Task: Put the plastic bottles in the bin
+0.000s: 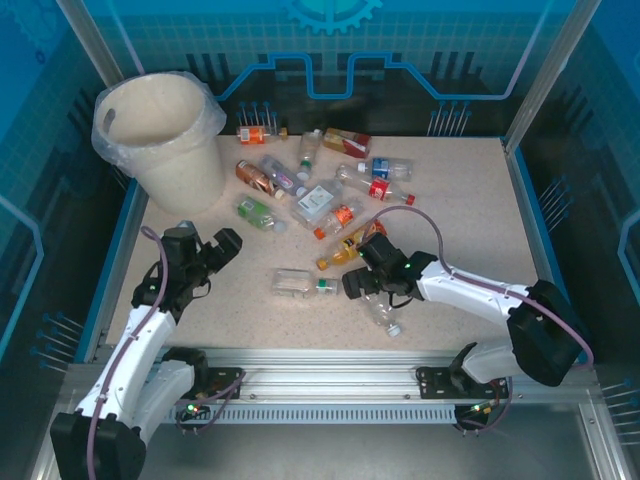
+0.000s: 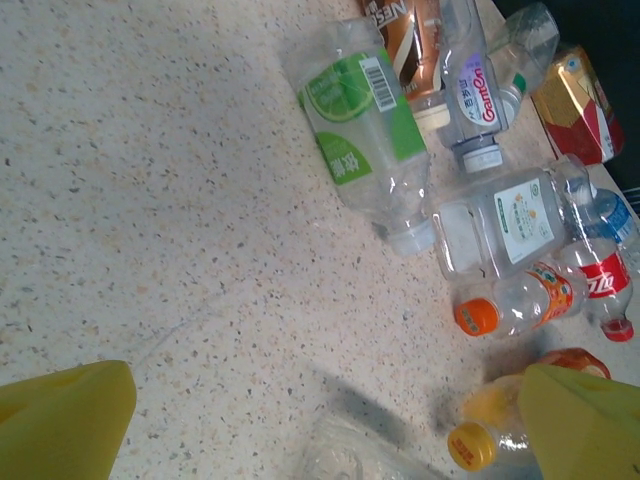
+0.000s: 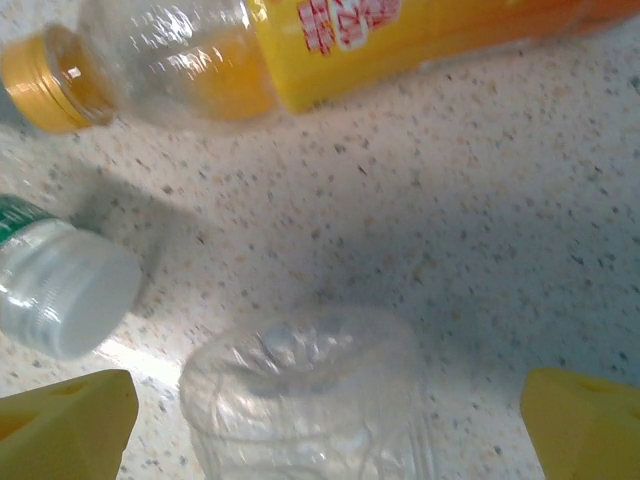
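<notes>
Bin [image 1: 185, 165] upright. Bottles [image 1: 318, 195] lie scattered right of bin. Left gripper [image 1: 222, 248] just in front of bin, jaws wide, empty. Right gripper [image 1: 352, 282] farther right of bin, jaws wide, straddling clear bottle [image 3: 310, 400], gaps both sides.

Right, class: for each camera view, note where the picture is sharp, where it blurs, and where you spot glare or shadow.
Top external: evenly lit, sharp across the table, shadows soft. Left wrist: the green-labelled bottle is crisp, the yellow fingers blurred, a grey shadow between them. Right wrist: the clear bottle nearest the lens is soft, with a bright glare patch beside the white cap.
</notes>
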Robot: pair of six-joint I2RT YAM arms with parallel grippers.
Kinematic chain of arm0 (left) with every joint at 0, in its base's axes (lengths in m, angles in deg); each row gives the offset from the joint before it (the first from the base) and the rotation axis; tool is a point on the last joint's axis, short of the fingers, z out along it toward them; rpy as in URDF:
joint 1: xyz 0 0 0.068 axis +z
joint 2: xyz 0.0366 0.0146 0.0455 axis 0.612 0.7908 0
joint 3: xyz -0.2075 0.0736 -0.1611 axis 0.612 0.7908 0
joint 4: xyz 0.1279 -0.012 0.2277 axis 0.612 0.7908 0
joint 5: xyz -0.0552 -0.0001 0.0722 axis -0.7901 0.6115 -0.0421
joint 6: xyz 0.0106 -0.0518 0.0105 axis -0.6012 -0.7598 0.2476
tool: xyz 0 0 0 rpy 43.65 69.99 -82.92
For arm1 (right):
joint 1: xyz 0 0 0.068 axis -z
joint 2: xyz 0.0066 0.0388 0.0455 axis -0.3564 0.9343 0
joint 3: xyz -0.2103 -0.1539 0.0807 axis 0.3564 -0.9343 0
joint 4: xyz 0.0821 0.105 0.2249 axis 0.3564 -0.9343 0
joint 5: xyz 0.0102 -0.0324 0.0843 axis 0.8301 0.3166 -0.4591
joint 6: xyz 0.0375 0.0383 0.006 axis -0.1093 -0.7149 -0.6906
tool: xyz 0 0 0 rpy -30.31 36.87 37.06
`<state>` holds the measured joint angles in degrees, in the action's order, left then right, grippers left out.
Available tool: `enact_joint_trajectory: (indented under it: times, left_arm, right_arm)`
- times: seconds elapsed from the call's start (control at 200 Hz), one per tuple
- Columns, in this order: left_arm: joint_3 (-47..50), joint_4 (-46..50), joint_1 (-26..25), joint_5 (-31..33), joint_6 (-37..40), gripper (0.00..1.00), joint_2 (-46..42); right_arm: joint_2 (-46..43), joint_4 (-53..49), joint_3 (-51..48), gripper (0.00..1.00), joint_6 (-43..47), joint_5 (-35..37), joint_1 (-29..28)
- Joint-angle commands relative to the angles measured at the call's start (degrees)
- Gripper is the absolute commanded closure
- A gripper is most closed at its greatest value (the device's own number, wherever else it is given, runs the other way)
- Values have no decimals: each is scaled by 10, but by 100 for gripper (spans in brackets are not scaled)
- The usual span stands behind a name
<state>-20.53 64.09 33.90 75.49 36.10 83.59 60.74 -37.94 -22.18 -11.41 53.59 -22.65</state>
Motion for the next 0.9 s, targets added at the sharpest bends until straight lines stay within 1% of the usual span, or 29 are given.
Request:
enact_joint_trajectory:
  times: [0.0, 0.115, 0.21, 0.315, 0.38, 0.435, 0.515, 0.6, 0.665, 0.73, 0.815, 0.89]
  left_arm:
    - [13, -16, -4, -50, 5, 1, 11]
    - [19, -46, -5, -83, 11, 1, 23]
    - [18, -55, -10, -99, 19, 1, 30]
    - [15, -66, -23, -108, 31, 1, 31]
    - [10, -74, -34, -111, 40, 1, 32]
    - [5, -83, -43, -116, 48, 1, 34]
    - [-2, -105, -62, -128, 59, 1, 37]
    - [-8, -139, -89, -145, 72, 1, 41]
    - [-13, -168, -111, -160, 85, 1, 48]
    - [-18, -197, -129, -184, 98, 1, 60]
    - [-28, -232, -141, -232, 107, 1, 80]
    - [-29, -275, -144, -287, 108, 1, 94]
  right_arm:
    - [-3, -29, -16, 0, 5, 29, -6]
    - [49, -7, 14, 0, 40, 1, -7]
    - [99, -5, 40, 8, 54, -16, -9]
    - [112, -2, 51, 20, 53, -23, -10]
    - [101, -9, 51, 28, 51, -15, -10]
    - [81, -14, 51, 32, 48, -7, -10]
    - [42, -20, 51, 35, 43, -2, -10]
    - [3, -15, 88, 38, 39, -10, -6]
    - [-21, 15, 102, 39, 33, -39, 5]
    - [-38, 67, 112, 41, 18, -87, 22]
    - [-45, 146, 129, 42, -2, -141, 37]
    - [-40, 202, 148, 43, -17, -174, 46]
